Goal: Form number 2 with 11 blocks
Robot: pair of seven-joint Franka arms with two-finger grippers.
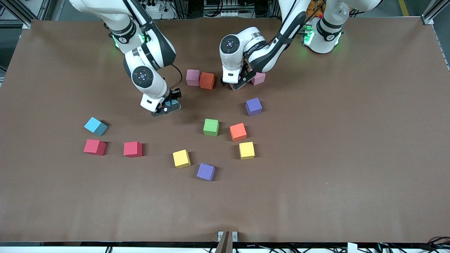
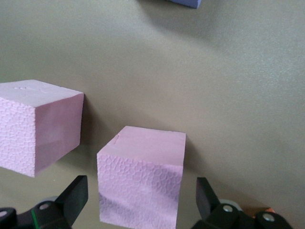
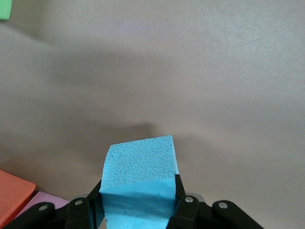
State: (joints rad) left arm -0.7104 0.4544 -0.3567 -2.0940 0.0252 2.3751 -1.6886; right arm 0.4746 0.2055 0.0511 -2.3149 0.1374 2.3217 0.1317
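The right pincer (image 1: 168, 106) is clamped on a blue block (image 3: 139, 183), its fingers (image 3: 181, 202) pressed against two opposite faces, and it hangs over bare tabletop (image 1: 316, 182). Close to it, toward the robots' bases, a mauve-pink block (image 1: 192, 77) and an orange-red block (image 1: 207, 80) sit touching side by side. Out from this pincer toward the front camera lie loose blocks, all apart from one another: a second blue block (image 1: 95, 126) and two red blocks (image 1: 95, 147) (image 1: 133, 149) toward the right arm's end of the tabletop, then a yellow block (image 1: 181, 158) and a purple block (image 1: 205, 172) nearest the camera.

The left pincer (image 1: 240, 81) stands wide open, low at the tabletop, with a pink block (image 2: 140, 179) between its fingers (image 2: 74, 198); a gap shows on each side, so they do not touch it. Just beside that block rests another pink block (image 1: 258, 78), apart from it. Outward from this pincer toward the camera come a purple block (image 1: 253, 106), then a green block (image 1: 211, 127) and an orange block (image 1: 238, 131), and nearer still a yellow block (image 1: 246, 150). No shape of a number 2 can be made out among the blocks as they lie; only the touching mauve-pink and orange-red pair forms any row.
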